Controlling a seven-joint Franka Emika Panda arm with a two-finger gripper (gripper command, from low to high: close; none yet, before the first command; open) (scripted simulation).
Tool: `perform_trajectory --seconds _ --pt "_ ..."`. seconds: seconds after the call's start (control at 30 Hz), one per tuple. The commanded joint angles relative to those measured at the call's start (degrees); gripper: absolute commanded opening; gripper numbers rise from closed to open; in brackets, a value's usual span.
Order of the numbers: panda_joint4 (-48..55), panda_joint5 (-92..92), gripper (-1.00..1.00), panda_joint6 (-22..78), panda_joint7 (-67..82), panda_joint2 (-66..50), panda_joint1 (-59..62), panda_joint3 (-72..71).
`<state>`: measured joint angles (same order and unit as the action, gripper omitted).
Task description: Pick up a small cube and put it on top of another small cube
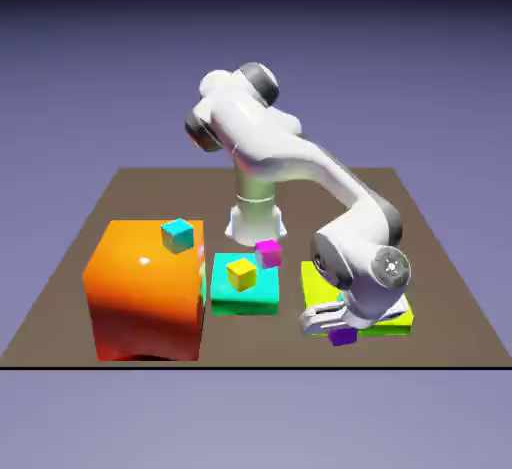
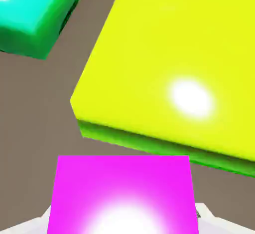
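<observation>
The purple cube (image 1: 343, 336) lies nearest the camera, low at the desk's front edge in the exterior view, and the tool (image 1: 335, 323) is clenched on it. In the hand view the same cube (image 2: 122, 193) fills the bottom middle, lit to a bright magenta, hiding most of the fingertips. Just behind it, at twelve o'clock, sits the flat yellow-green slab (image 1: 318, 287), partly covered by the arm. At nine o'clock from the tool is the teal slab (image 1: 244, 299), carrying a yellow cube (image 1: 241, 274); a magenta cube (image 1: 268, 253) sits at its far right corner. Farther at nine o'clock stands the big orange cube (image 1: 146, 287), with the cyan cube (image 1: 178, 234) on top.
</observation>
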<state>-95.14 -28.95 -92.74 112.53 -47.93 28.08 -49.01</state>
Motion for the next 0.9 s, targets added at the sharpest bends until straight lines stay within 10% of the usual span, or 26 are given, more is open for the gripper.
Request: perform_trajectory --seconds 0.0,0.53,0.8,0.83,0.87 --pt "-0.23 1.52 -1.00 0.94 0.95 2.08 1.81 0.43" --pt "-3.85 23.68 -1.00 16.20 15.86 35.08 30.63 7.29" --pt "-16.34 24.76 -1.00 5.99 17.12 38.06 32.06 7.58" --pt "-16.34 24.76 1.00 5.99 17.12 38.06 32.06 7.58" --pt "-16.34 24.76 1.00 5.99 17.12 38.06 32.06 7.58"
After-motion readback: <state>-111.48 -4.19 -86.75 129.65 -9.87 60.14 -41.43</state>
